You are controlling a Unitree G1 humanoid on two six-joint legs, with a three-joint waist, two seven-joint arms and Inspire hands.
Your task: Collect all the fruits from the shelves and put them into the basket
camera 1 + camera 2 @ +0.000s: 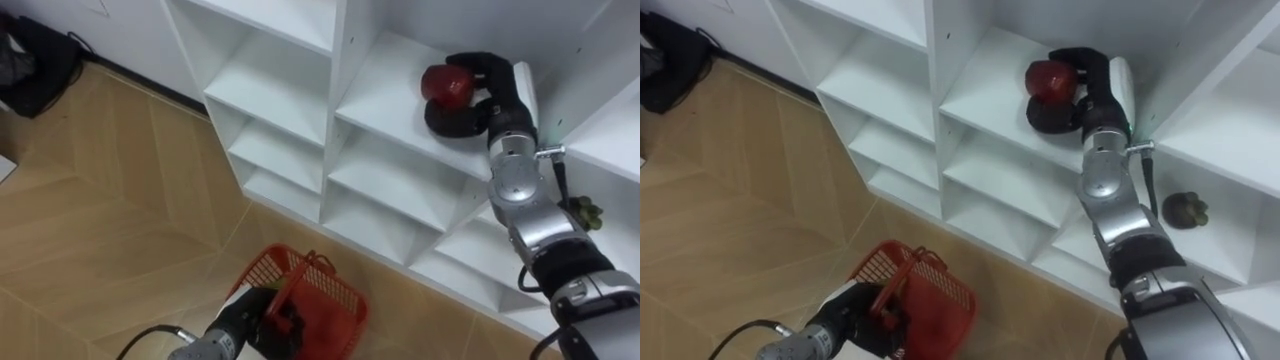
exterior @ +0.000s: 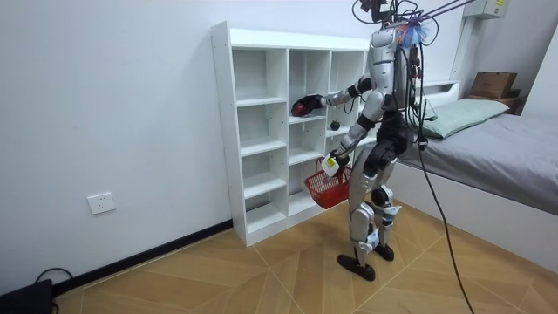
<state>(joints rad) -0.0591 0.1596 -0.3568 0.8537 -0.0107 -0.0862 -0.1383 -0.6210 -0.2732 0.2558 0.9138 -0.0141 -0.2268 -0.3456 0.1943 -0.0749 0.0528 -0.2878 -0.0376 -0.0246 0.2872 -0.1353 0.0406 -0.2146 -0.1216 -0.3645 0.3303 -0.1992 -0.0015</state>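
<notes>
While the robot stands upright on the herringbone wooden floor [image 1: 110, 200] facing the tall white wooden shelf unit [image 1: 335, 60], its left arm hangs low at the view's lower left. The left hand [image 1: 252, 312] has its dark fingers curled round the handle of a red plastic mesh basket [image 1: 330, 300]. In the room view the basket hangs at about thigh height, just in front of the unit's lower compartments. It hangs tilted, and I cannot tell what lies inside it.

Further right, the right arm stretches forward and up into a compartment of the middle column, the topmost in the room view. The right hand [image 1: 490, 85] is held near the front edge of that compartment's board, its palm turned towards the view's left. Its fingers arch over a round red apple [image 1: 447, 85] and its thumb curls beneath, so the apple sits clasped between them, bulging out on the open side. Whether the apple touches the board I cannot tell.

Right of the forearm, in the next column, a small dark knobbly fruit [image 1: 1185, 208] lies on a lower board, well apart from the hand.
</notes>
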